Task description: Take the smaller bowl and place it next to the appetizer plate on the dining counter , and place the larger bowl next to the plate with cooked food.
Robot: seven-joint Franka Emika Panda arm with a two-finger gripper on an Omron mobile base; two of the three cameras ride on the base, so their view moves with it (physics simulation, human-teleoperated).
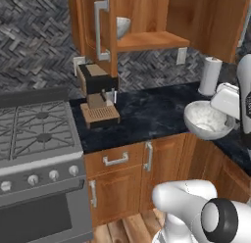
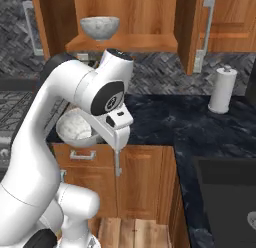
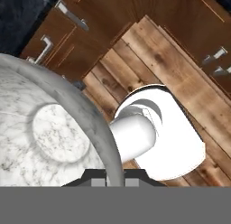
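Left base view: smaller bowl, grey-white marbled, carried in the air at the front edge of the black counter, beside the arm's white hand. Larger bowl on the open cabinet shelf above. Coffee machine and paper towel roll stand on the counter; stove at left.

Right base view: smaller bowl partly hidden behind the arm, above the drawer fronts. Larger bowl upright on the shelf.

Hand view: tool narrowed tightly onto the smaller bowl's rim, one finger either side; wooden floor below.
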